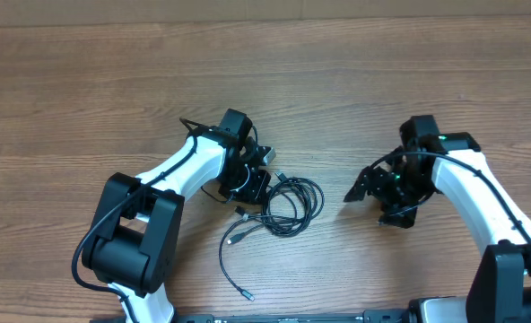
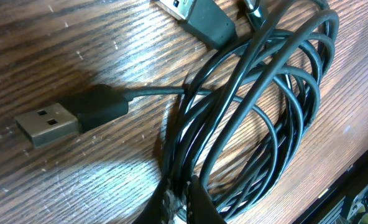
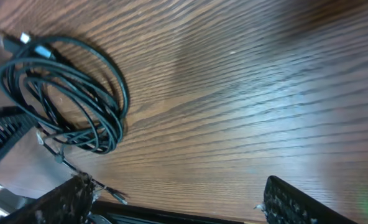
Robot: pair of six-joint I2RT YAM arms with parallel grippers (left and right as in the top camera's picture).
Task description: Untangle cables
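The cables (image 1: 291, 203) lie as a coil of thin black cords at the table's middle, with one loose tail (image 1: 227, 260) trailing toward the front edge. My left gripper (image 1: 255, 186) sits at the coil's left rim. In the left wrist view its fingertips (image 2: 199, 202) are pinched on a few strands of the coil (image 2: 258, 118). A USB plug (image 2: 47, 123) lies flat to the left and another plug (image 2: 199, 17) at the top. My right gripper (image 1: 378, 203) stands open to the right of the coil, apart from it. The right wrist view shows the coil (image 3: 66, 93) far from the wide-spread fingers (image 3: 296, 202).
Bare wooden tabletop (image 1: 355, 90) surrounds the coil on most sides. The tail's small plug end (image 1: 246, 294) lies near the front edge, close to the left arm's base (image 1: 126, 242). The right arm's base (image 1: 517, 269) stands at the front right.
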